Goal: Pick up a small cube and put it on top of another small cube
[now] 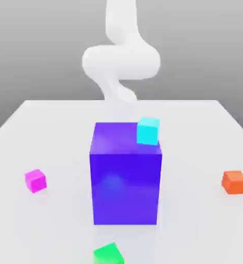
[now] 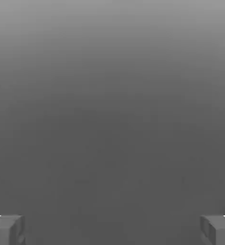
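The gripper (image 2: 112, 230) is seen in the hand view with its fingers spread wide apart; nothing is held between them, and only a plain grey expanse is visible beyond. In the exterior view, the white arm (image 1: 121, 61) is observed behind the large blue block (image 1: 125, 188), its lower part blending into the pale table (image 1: 56, 124).

The magenta cube (image 1: 35, 181) is found on the table, toward the exterior view's left and well apart from the blue block. It is turned at an angle to the block. The green cube (image 1: 109, 254) is located in front of the block, nearest the camera, and is partly cut off by the lower edge of the exterior view. It is also turned at an angle. The magenta and green cubes are separated; neither is stacked on the other.

A cyan cube (image 1: 148, 131) is noted at the block's top, toward the exterior view's right. An orange cube (image 1: 234, 182) is placed on the table at the exterior view's far right, well apart from the block.
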Robot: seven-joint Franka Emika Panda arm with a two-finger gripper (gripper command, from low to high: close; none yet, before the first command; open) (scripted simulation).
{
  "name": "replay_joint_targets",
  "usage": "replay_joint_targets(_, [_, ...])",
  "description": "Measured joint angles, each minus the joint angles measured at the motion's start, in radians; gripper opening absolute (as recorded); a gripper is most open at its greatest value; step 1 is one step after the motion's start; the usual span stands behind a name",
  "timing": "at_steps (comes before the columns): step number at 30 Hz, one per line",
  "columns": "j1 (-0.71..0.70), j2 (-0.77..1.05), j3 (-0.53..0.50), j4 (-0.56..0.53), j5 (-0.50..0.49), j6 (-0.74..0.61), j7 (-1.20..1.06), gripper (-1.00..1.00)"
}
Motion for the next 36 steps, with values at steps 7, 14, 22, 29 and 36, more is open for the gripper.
replay_joint_targets(7, [-0.166, 0.243, -0.11, -0.184, -0.069, 0.18, 0.045, 0.0])
replay_joint_targets(14, [-0.326, 0.502, -0.256, -0.373, -0.095, 0.369, 0.058, 0.0])
replay_joint_targets(22, [-0.477, 0.806, -0.288, -0.509, 0.151, 0.59, -0.12, 0.0])
replay_joint_targets(29, [-0.693, 1.005, -0.023, -0.469, 0.338, 0.747, -0.263, -1.0])
replay_joint_targets(36, [-0.671, 0.976, -0.049, -0.475, 0.315, 0.724, -0.243, -1.0])
